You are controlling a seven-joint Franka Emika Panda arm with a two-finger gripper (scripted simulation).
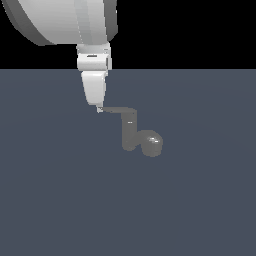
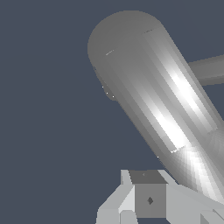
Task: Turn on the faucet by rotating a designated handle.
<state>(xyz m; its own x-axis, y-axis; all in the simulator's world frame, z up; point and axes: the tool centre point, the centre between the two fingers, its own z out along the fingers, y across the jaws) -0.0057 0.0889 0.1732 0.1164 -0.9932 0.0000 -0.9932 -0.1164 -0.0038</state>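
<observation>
The faucet [image 1: 129, 135] is a small glossy grey upright cylinder with a rounded spout [image 1: 152, 143] at its base, towards the exterior view's right. Its thin handle [image 1: 117, 110] projects from the cylinder's top towards the exterior view's left. My white gripper [image 1: 99, 107] comes down from above, and its fingertips touch the handle's outer tip. The fingers look pressed together, with nothing held between them. In the wrist view a glossy grey rounded part of the faucet [image 2: 148, 83] fills the frame just beyond my gripper [image 2: 148, 192]; I cannot tell which part it is.
The faucet stands on a flat dark blue-grey floor [image 1: 60, 200] that runs across the whole scene. The bulky white arm link [image 1: 60, 20] hangs above at the exterior view's upper left.
</observation>
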